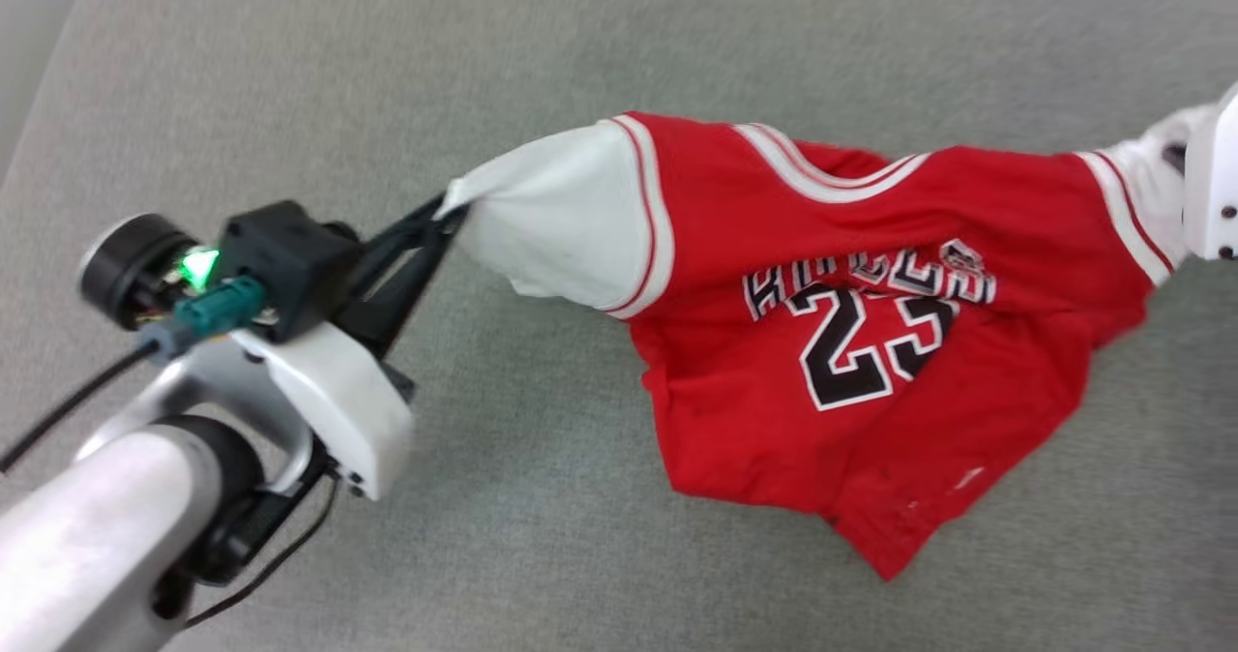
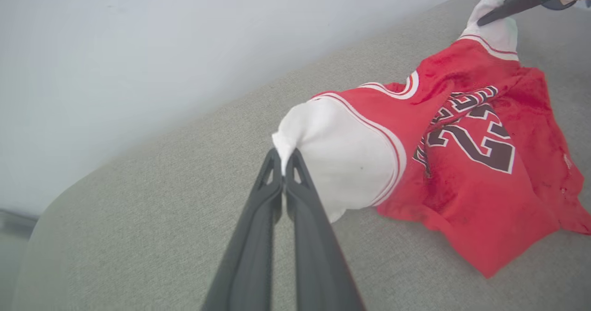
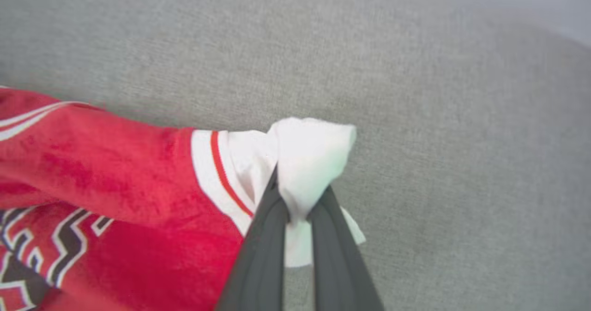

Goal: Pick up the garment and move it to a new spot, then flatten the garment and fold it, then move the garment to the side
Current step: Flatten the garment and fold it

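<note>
The garment (image 1: 851, 323) is a red jersey with short white sleeves and a black "23" print facing up, stretched across a grey cushion. My left gripper (image 1: 447, 217) is shut on the tip of the left white sleeve (image 2: 337, 163), seen pinched at my left gripper (image 2: 283, 156) in the left wrist view. At the right edge of the head view the right white sleeve (image 1: 1151, 178) runs under my pale right wrist. My right gripper (image 3: 295, 200) is shut on that bunched sleeve (image 3: 314, 158). The hem hangs crumpled toward me.
The grey fabric cushion (image 1: 580, 52) spreads all around the jersey. Its rounded far edge (image 2: 184, 126) meets a pale wall in the left wrist view. My left arm's white housing (image 1: 329, 400) fills the lower left of the head view.
</note>
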Available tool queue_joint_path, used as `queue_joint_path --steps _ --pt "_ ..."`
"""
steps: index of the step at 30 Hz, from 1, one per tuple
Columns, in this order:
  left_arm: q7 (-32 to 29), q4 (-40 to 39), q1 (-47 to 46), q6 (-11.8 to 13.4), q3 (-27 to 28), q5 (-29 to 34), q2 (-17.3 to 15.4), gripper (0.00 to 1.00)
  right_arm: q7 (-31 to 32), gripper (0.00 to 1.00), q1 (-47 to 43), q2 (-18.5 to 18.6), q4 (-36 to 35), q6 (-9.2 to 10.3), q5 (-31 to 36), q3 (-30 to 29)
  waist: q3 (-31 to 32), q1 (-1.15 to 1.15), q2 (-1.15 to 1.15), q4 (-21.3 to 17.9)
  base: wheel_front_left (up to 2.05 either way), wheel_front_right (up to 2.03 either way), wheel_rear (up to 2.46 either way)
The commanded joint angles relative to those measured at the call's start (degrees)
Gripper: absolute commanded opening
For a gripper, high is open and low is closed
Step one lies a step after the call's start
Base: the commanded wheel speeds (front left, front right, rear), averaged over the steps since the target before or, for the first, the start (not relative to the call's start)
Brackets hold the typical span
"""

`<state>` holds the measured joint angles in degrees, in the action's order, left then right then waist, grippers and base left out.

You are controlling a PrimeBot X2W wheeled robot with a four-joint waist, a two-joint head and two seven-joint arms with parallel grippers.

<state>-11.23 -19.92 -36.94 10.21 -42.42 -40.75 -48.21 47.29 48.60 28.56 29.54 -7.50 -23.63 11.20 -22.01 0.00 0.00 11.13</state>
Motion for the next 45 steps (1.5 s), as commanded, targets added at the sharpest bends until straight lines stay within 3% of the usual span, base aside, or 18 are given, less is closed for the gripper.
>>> queue_joint_path --steps 1,11,24,35,39,45 --pt "0.5 0.4 1.0 0.5 0.5 -0.4 -0.6 0.0 -1.2 0.0 0.7 0.2 -0.5 0.02 -1.0 0.3 3.3 0.0 0.0 -2.2 0.0 0.0 0.0" --pt "3.8 -1.2 5.9 4.4 7.4 -3.7 -8.8 0.0 -10.9 0.0 2.8 3.7 -6.6 0.03 -7.4 3.7 12.8 0.0 0.0 -7.2 0.0 0.0 0.0" --pt "11.3 -5.6 11.1 10.4 18.5 -6.9 -18.5 0.0 -21.9 0.0 0.0 5.3 -20.6 0.03 -11.9 0.2 18.8 0.0 0.0 -10.8 0.0 0.0 0.0" --pt "18.8 -8.7 11.1 13.6 27.5 -6.4 -23.0 0.0 -27.9 0.0 -0.9 0.1 -31.8 0.03 -11.4 -8.0 17.8 0.0 0.0 -13.0 0.0 0.0 0.0" --pt "20.3 -8.4 9.5 13.4 29.8 -7.3 -23.4 0.0 -28.0 0.0 0.0 -1.0 -33.8 0.03 -10.2 -8.5 15.1 0.0 0.0 -13.6 0.0 0.0 0.0" --pt "20.1 -5.2 3.0 9.2 29.9 -7.0 -23.1 0.0 -27.7 0.0 4.8 -1.6 -32.7 0.03 -7.7 -9.3 8.0 0.0 0.0 -13.6 0.0 0.0 0.0"
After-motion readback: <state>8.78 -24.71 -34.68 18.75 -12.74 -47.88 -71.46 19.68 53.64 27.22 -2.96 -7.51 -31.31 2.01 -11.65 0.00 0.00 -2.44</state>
